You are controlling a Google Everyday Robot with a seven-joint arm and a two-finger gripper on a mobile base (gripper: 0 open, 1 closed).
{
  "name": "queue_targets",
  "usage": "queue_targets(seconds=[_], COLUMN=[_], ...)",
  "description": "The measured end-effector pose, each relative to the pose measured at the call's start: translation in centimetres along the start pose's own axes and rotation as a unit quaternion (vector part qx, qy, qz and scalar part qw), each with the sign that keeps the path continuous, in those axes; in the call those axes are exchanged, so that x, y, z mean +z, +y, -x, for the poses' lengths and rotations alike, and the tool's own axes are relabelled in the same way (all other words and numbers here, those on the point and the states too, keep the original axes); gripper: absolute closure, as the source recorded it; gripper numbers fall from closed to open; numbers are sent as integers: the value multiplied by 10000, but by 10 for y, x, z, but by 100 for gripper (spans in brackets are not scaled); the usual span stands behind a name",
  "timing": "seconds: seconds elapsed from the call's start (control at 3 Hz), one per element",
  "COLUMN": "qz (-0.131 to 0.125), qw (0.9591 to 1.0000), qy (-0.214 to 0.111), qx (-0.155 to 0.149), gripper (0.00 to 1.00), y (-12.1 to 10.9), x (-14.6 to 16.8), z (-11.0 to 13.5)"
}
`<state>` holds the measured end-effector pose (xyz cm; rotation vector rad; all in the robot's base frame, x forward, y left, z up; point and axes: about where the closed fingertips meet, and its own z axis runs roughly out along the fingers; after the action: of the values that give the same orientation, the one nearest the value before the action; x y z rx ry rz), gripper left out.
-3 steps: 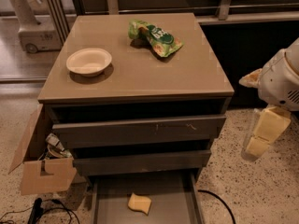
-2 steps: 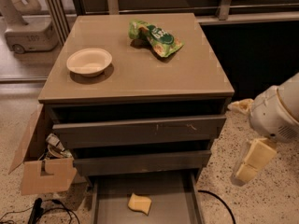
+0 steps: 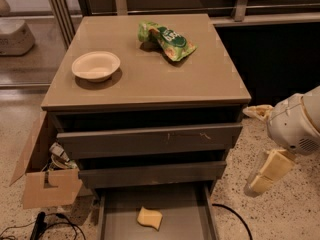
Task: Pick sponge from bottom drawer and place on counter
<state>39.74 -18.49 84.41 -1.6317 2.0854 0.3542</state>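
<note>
Sponge (image 3: 150,218) lies flat on floor of bottom drawer (image 3: 186,206); drawer pulled out, sponge near its middle, touching no side; two drawers above partly open. Hand (image 3: 264,173) hangs right of cabinet, outside it, at height of lower drawers, over speckled floor; well apart from sponge; fingers wide apart. Counter (image 3: 200,79) carries pale bowl (image 3: 96,65) at left, green snack bag (image 3: 166,40) toward back; cardboard box (image 3: 42,184) against cabinet's left side.
</note>
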Motion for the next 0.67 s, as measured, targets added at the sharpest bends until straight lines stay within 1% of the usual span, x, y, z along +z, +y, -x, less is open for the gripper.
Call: queue_targets(seconds=[0.33, 0.67], qz=[-60, -162], qw=[9992, 9936], qy=[-346, -936], qx=[196, 612], gripper=[0, 0], y=[11, 27], x=[14, 54], z=[4, 8])
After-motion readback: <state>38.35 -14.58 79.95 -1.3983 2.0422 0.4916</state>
